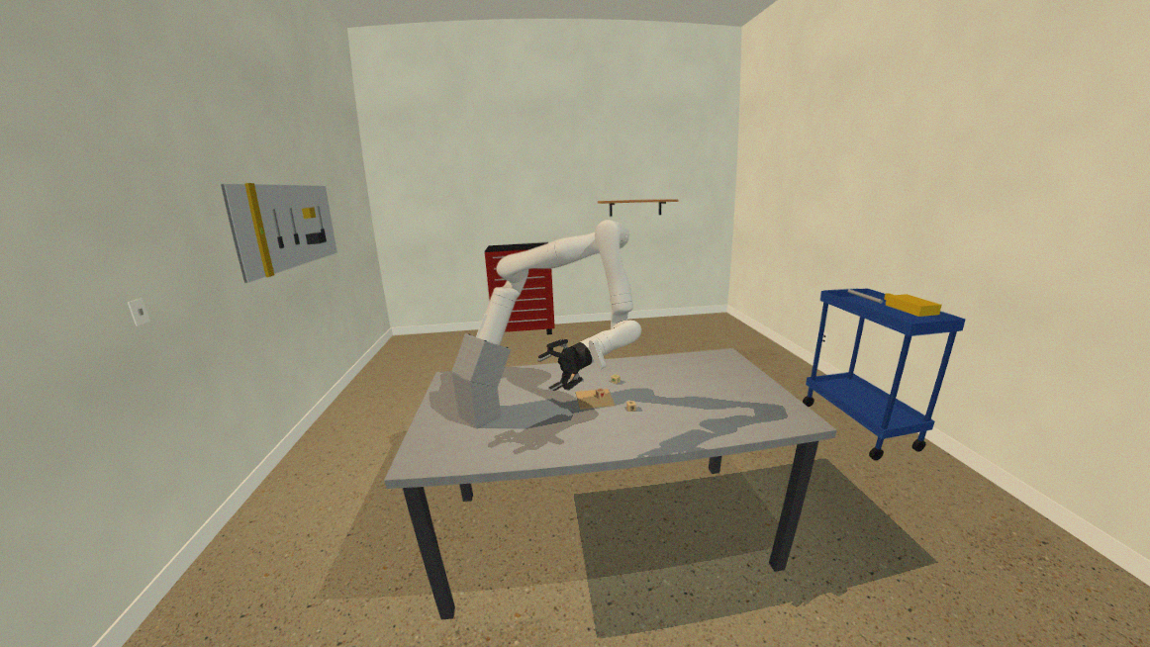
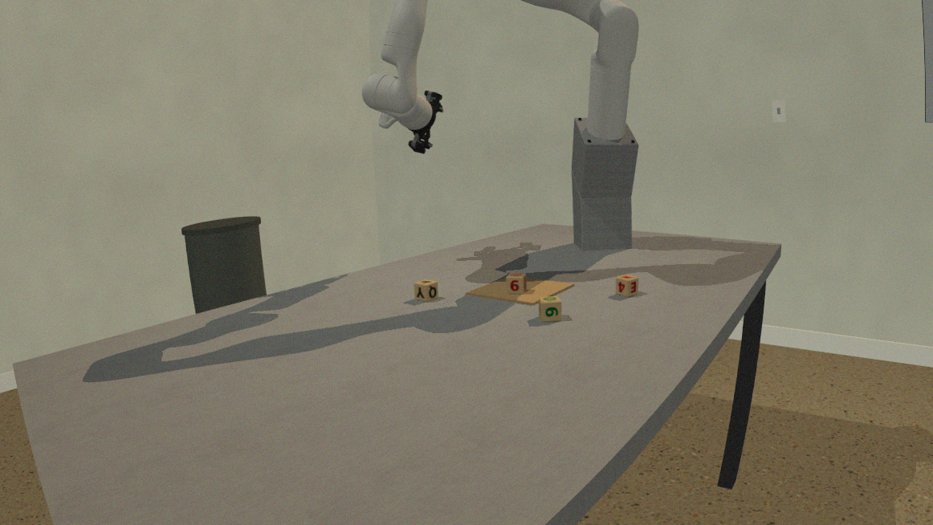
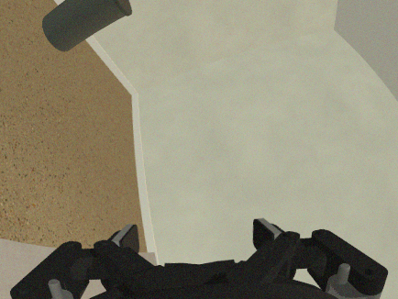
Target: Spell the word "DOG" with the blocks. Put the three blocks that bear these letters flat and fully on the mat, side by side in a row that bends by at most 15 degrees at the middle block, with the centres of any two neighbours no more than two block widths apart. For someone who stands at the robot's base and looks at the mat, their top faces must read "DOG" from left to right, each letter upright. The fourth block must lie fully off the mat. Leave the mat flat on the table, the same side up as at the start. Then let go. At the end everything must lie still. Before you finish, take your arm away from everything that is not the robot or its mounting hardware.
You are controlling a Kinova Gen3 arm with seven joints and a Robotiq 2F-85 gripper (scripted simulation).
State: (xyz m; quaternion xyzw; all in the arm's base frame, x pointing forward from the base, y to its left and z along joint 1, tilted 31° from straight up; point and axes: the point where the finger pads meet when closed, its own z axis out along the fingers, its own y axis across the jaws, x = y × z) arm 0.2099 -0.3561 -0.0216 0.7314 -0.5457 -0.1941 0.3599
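Note:
My gripper (image 1: 549, 372) (image 2: 432, 124) (image 3: 195, 236) is open and empty, high above the table, with its fingers pointing sideways toward the wall. The tan mat (image 1: 585, 396) (image 2: 552, 288) lies flat. A block with a red 6 on its side (image 1: 601, 393) (image 2: 515, 284) stands on the mat. Off the mat are a block with a green 6 (image 1: 616, 378) (image 2: 549, 310) close to its corner, a block with black Q and Y sides (image 1: 631, 406) (image 2: 425, 290), and a block with red E and 4 sides (image 2: 626, 285), not visible in the top view. Top letters are too small to read surely.
The grey table (image 1: 684, 369) (image 2: 326, 404) carries the robot's grey base (image 1: 477, 398) (image 2: 604, 195) at one end. A dark bin (image 2: 225, 267) (image 3: 84, 23) stands on the floor beside it. A blue cart (image 1: 885, 313) and a red tool cabinet (image 1: 530, 301) stand away from the table.

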